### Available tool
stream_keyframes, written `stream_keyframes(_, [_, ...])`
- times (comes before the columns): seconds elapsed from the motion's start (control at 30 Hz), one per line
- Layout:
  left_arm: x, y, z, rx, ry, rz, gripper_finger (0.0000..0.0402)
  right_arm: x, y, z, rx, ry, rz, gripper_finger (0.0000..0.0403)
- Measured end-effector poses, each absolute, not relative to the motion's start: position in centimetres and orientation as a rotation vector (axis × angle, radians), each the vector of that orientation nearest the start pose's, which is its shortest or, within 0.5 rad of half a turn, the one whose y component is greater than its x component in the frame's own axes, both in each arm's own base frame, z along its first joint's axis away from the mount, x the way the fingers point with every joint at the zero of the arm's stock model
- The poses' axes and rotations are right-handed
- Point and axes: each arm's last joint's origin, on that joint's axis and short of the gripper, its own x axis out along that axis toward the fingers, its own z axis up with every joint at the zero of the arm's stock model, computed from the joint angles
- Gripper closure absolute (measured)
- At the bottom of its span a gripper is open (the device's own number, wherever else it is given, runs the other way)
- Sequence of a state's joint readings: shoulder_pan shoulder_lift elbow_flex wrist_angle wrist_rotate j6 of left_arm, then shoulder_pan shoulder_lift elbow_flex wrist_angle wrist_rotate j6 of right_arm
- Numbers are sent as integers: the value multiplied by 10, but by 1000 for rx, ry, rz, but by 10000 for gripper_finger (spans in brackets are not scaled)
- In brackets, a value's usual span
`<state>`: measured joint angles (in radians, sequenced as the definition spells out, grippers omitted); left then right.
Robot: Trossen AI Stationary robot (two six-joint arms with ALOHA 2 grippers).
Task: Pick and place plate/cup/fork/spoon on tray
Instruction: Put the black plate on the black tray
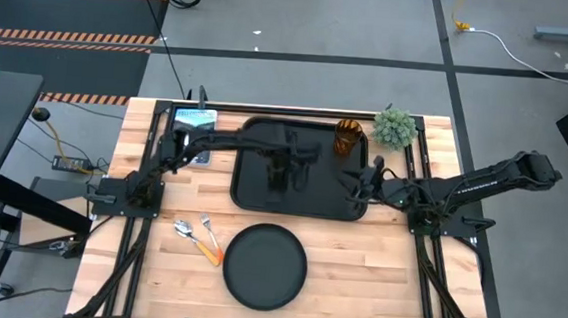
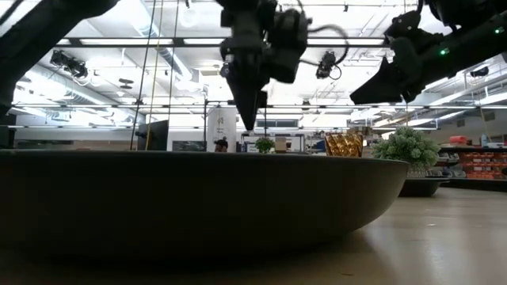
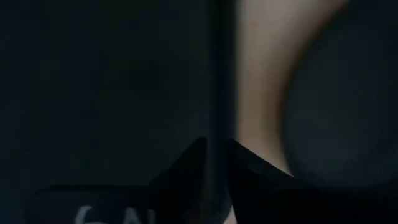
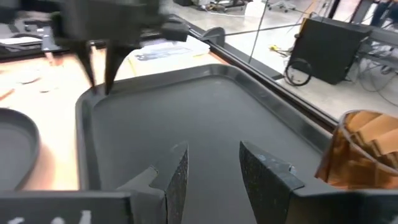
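Observation:
The black tray (image 1: 311, 196) lies at the table's middle back. The amber cup (image 1: 349, 136) stands upright in its far right corner, and also shows in the right wrist view (image 4: 367, 149). The round black plate (image 1: 263, 266) lies on the table near the front edge. The fork and spoon (image 1: 198, 238) lie on the wood left of the plate. My left gripper (image 1: 281, 177) hangs above the tray's left half, fingers pointing down with a narrow gap, empty; the right wrist view (image 4: 101, 81) shows it too. My right gripper (image 4: 211, 168) is open and empty, well above the tray's right part, beside the cup.
A small green potted plant (image 1: 394, 127) stands at the far right, just beyond the tray. A blue and white card (image 1: 192, 121) lies at the far left. In the low view the plate (image 2: 198, 198) fills the foreground. There is bare wood on both sides of the plate.

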<state>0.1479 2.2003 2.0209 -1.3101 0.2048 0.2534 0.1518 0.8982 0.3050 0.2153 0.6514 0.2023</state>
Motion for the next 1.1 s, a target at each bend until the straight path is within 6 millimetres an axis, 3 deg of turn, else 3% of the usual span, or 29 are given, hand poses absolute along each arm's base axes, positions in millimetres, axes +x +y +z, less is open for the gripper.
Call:
stream_keyframes(0.3, [438, 16, 233, 15, 1432, -335, 259, 176, 19, 190, 39, 293, -503, 252])
stream_keyframes(0.43, [438, 1, 220, -5, 1460, -330, 257, 175, 22, 189, 32, 300, -487, 252])
stream_keyframes(0.67, [419, -22, 188, -53, 1643, -314, 259, 174, 28, 189, 51, 295, -458, 252])
stream_keyframes(0.83, [405, -38, 200, -81, 1643, -272, 260, 174, 29, 189, 49, 293, -450, 252])
stream_keyframes(1.1, [378, -51, 201, -121, 1651, -172, 260, 175, 29, 190, 29, 292, -447, 252])
